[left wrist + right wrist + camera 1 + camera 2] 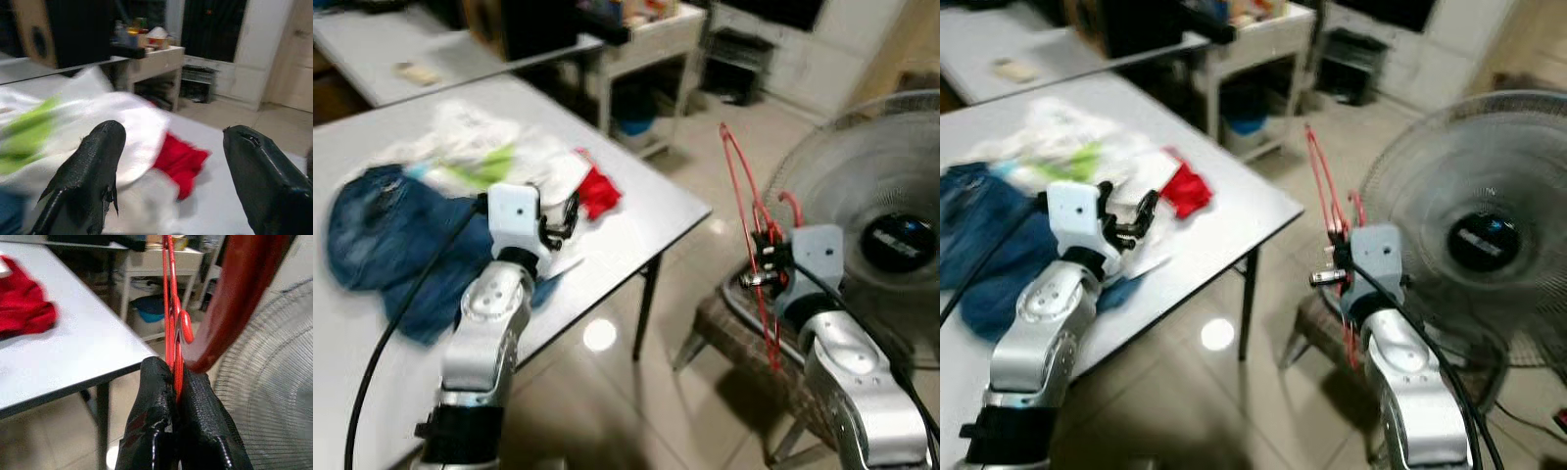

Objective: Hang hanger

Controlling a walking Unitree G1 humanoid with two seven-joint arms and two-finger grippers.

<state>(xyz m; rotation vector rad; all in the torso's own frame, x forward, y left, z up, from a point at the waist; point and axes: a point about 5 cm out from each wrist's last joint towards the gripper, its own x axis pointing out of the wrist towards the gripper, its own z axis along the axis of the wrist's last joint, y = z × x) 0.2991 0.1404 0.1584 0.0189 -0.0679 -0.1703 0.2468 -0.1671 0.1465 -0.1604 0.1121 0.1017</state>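
Red hanger [744,211] is standing near-vertical, long axis running up past the right gripper [175,382], whose fingers are clamping its wires at mid-length, hook [185,328] just above them. Left gripper [171,171] is hovering w/ fingers wide over the surface [636,220], beside the clothes [460,186].

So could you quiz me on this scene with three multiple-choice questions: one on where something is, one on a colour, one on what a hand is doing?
1. Where does the small red cloth lie?
A. on the white table
B. on the floor
C. on the big round fan

2. What colour is the thin wire hanger?
A. blue
B. red
C. white

3. How are the right gripper's fingers?
A. spread wide
B. shut on the hanger
C. shut on cloth

Answers: 1 A, it rests by the table's corner. 2 B, its wire is red in both eye views. 3 B, the right wrist view shows the black fingers pinching the wire.
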